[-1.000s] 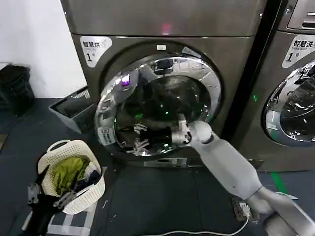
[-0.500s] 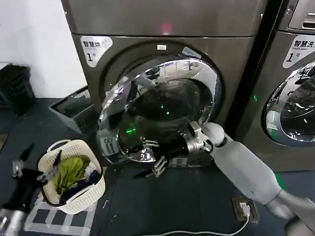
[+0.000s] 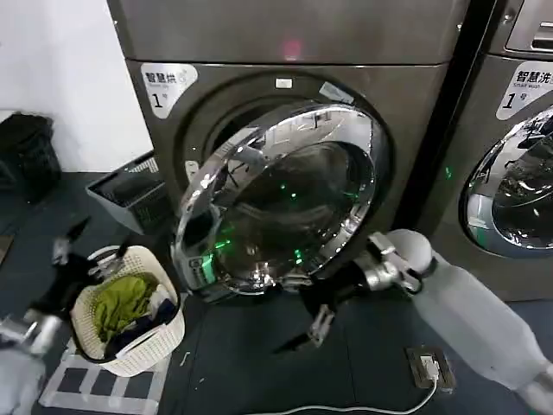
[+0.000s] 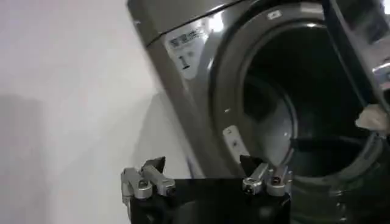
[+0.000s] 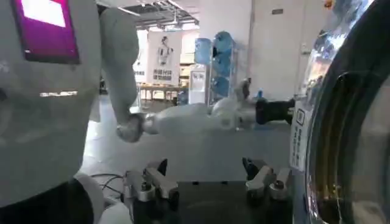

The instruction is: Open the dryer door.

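Observation:
The dryer door (image 3: 276, 199), a wide chrome ring around dark domed glass with a white label (image 3: 200, 270) on its rim, stands partly swung out from the dryer's front. Behind its left edge the dark drum opening (image 4: 292, 122) shows. My right gripper (image 3: 304, 335) hangs low in front of the machine, below the door's lower rim, open and holding nothing. In the right wrist view the right gripper (image 5: 205, 167) has the door's rim (image 5: 347, 122) beside it, apart from the fingers. My left gripper (image 3: 89, 251) is open at the far left, above the basket; in the left wrist view the left gripper (image 4: 204, 165) faces the drum opening.
A white laundry basket (image 3: 164, 333) with clothes sits on the floor at the left. A grey crate (image 3: 130, 194) leans by the dryer's left side. A second machine (image 3: 510, 173) stands to the right. A power strip (image 3: 428, 367) and cable lie on the floor.
The dryer door has swung further out. My right gripper dropped from the door's front to below its rim and moved right. My left arm has risen beside the basket.

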{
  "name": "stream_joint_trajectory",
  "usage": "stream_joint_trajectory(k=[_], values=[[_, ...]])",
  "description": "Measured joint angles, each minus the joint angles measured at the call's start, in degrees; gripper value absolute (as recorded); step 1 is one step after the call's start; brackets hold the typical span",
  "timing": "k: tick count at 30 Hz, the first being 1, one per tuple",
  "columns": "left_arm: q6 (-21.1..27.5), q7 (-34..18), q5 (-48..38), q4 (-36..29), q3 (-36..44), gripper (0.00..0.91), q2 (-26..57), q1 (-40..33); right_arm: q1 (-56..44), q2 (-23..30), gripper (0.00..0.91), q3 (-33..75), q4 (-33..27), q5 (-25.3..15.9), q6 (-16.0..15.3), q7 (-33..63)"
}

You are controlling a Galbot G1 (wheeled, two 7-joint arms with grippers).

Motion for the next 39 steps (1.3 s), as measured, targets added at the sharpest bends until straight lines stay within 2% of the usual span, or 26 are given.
stream_joint_trajectory(k=[4,7,12,16,21,27,32,36,39], values=[[-2.2,3.0,-0.7,3.6,4.9,0.907,2.3,-5.0,-10.1,-3.9,0.907,10.8,4.2,1.2,0.1,0.0],[-3.3,3.4,-1.3,5.8,8.3,0.907,3.2,-8.6,-19.2,-6.1,0.907,20.3,7.9,2.7,0.5,0.1],[-5.2,5.1,-2.8,7.9,13.5,0.907,4.3,-13.9,-35.4,-6.4,0.907,38.4,13.2,4.4,1.5,1.2],[-7.5,6.1,-3.0,8.1,18.8,0.907,4.9,-16.7,-49.0,-4.5,0.907,53.0,15.0,4.5,3.3,0.9],[-9.1,6.4,-2.5,7.2,25.0,0.907,4.5,-18.2,-62.8,1.2,0.907,68.1,15.3,4.7,6.5,1.7],[-10.5,6.3,-2.4,7.2,30.8,0.907,3.3,-20.5,-74.4,10.3,0.907,81.3,12.6,4.6,13.7,4.0],[-11.8,6.0,-2.5,7.6,34.9,0.907,2.2,-22.5,-79.2,18.8,0.907,87.9,7.3,1.9,21.4,9.5],[-12.0,5.3,-2.7,8.0,38.4,0.907,0.7,-24.5,-80.1,26.2,0.907,92.6,4.3,1.1,25.9,16.5],[-12.0,4.7,-2.8,8.1,41.7,0.907,-0.6,-26.4,-80.1,31.1,0.907,96.1,3.2,-3.5,29.4,23.5]])
